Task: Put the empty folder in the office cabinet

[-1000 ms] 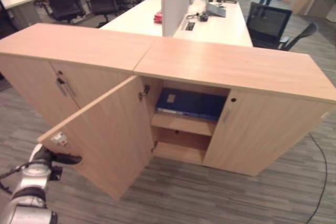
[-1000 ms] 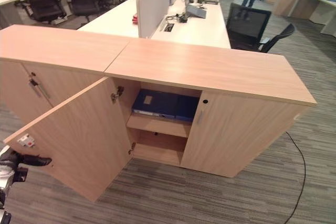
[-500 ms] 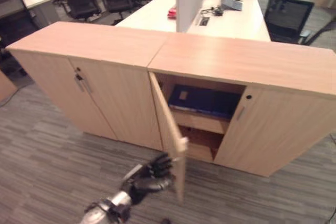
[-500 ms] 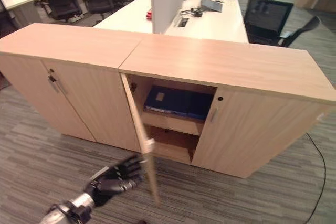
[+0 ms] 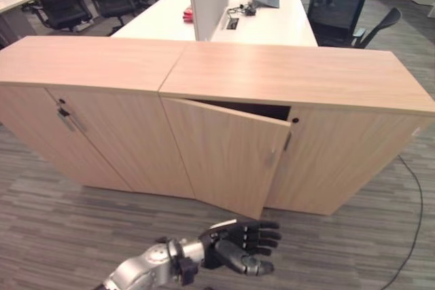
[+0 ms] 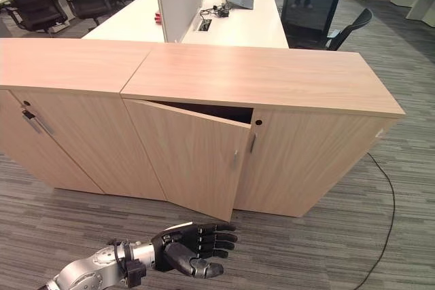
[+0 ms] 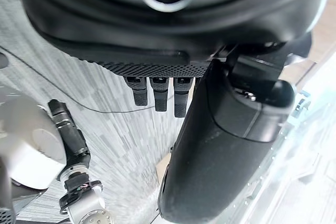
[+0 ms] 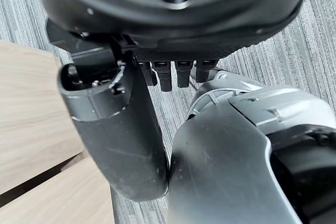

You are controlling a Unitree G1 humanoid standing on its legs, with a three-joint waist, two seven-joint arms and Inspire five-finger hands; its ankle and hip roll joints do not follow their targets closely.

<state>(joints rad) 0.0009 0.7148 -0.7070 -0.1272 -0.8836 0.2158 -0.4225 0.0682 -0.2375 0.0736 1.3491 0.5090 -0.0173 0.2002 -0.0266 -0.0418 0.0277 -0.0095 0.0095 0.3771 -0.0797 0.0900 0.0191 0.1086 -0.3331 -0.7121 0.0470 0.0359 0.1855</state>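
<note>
1. The office cabinet (image 5: 299, 79) stands at about 12 o'clock from the robot, its left door (image 5: 228, 157) hanging ajar by a narrow wedge, its right door (image 5: 340, 161) closed.
2. The folder cannot be seen from here; only a dark gap shows above the ajar door, so whether it lies inside I cannot tell (neither hand carries it).
3. The left hand (image 5: 241, 242) floats low at roughly 12 o'clock, just in front of the ajar door's lower corner and clear of it, fingers spread straight and holding nothing.
4. The right hand (image 8: 157, 77) shows in its own wrist view over grey carpet (image 5: 68, 236) beside a cabinet panel, fingers straight, empty.
5. Handling, as a judgement: an empty folder should be light and fairly stiff, with smooth covers that may slip and flap open; pinching it along the spine would be safest.
6. The door is a stiff, light panel; a flat push near its free edge ought to close it.
</note>
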